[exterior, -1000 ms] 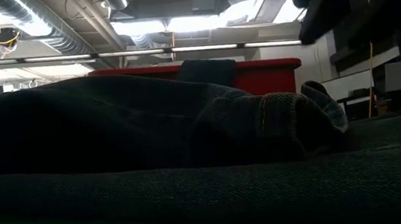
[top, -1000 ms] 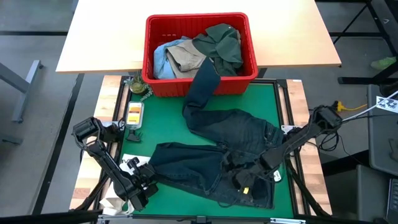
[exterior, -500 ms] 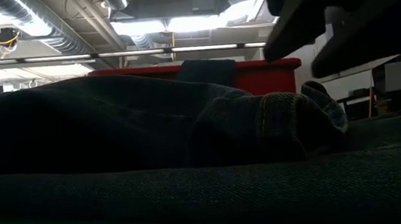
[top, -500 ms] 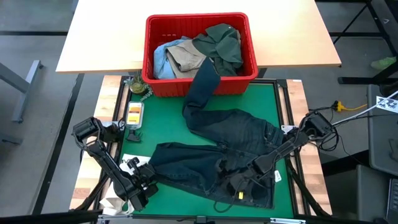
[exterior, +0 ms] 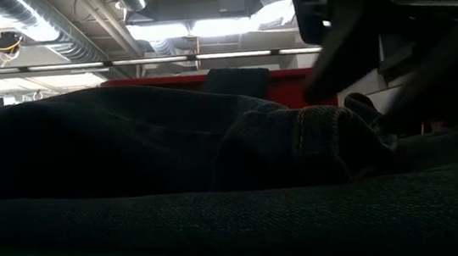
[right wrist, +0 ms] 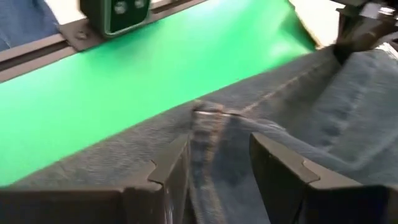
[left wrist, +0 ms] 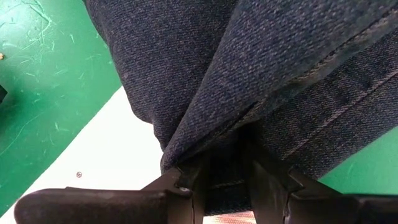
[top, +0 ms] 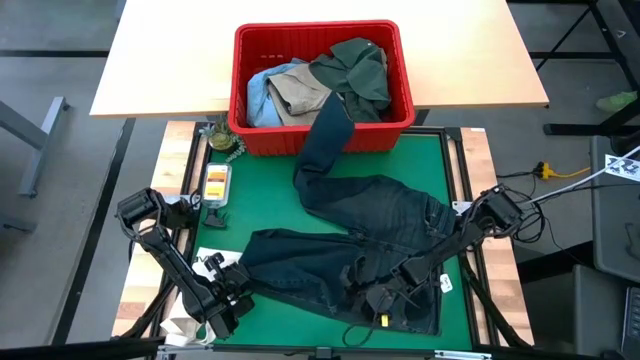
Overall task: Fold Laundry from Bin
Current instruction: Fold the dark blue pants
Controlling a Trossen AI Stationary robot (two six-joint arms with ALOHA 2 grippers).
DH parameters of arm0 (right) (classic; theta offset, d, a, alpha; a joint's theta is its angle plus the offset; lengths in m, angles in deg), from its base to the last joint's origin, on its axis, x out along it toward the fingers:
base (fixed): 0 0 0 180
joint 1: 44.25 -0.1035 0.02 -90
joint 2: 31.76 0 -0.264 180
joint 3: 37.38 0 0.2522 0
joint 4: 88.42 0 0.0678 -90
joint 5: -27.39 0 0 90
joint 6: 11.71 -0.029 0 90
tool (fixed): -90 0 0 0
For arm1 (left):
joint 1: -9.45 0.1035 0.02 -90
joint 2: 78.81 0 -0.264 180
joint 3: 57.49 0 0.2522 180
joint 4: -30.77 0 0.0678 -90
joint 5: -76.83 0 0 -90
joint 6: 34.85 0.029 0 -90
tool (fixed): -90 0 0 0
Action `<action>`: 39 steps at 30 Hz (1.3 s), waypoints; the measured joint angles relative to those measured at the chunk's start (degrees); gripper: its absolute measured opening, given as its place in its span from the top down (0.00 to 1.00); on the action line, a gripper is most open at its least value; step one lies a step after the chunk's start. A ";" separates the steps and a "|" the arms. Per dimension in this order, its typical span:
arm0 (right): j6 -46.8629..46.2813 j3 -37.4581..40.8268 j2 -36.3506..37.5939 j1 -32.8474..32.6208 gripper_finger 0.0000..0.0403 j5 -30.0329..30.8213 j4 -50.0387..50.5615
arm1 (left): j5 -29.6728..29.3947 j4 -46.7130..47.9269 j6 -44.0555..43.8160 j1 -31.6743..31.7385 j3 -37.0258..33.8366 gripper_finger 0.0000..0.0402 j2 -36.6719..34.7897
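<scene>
Dark navy trousers [top: 370, 215] lie spread on the green mat [top: 440, 160]. One leg runs up over the front rim of the red bin [top: 320, 138]. Green, tan and light blue garments lie in the bin. My left gripper [top: 236, 288] is shut on the other leg's end at the mat's near left. My right gripper [top: 368, 300] hangs open low over the waist part near the front edge. Its fingers [right wrist: 171, 168] stand on either side of a stitched ridge of cloth [right wrist: 208, 118]; I cannot tell whether they touch it. My left gripper pinches the end of the trouser leg [left wrist: 227, 149] between its two fingers [left wrist: 199, 180]. What sits between them is a folded edge with a stitched hem, more than one layer. The fingers slant down from the mat's near left. The cloth beyond lies slack on the mat.
White paper [top: 185, 325] lies under my left arm at the near left corner. A small device with an orange screen [top: 215, 180] and a small plant-like item [top: 220, 138] sit along the mat's left edge. A pale wooden table top [top: 170, 60] carries the bin.
My right gripper has gone down and toward the table's near left, over the trousers' waist, tipping further downward as it sank. Its fingers stay the same distance apart. The trousers have not moved.
</scene>
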 joint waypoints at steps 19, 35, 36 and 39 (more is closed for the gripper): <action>-2.04 -0.07 -4.89 -0.21 0.59 1.44 -3.71 | -0.39 -0.04 -0.26 0.00 0.00 0.77 0.00; -2.54 -0.04 -4.04 -0.32 0.95 2.01 -3.18 | -0.42 -0.02 -0.26 0.00 0.00 0.77 0.00; -2.50 -0.04 -3.60 -0.32 0.94 2.03 -2.20 | -0.42 -0.02 -0.26 0.00 0.00 0.77 0.00; -2.56 -0.04 -1.57 -0.32 0.93 1.37 1.62 | -0.42 -0.03 -0.26 0.00 0.00 0.77 0.00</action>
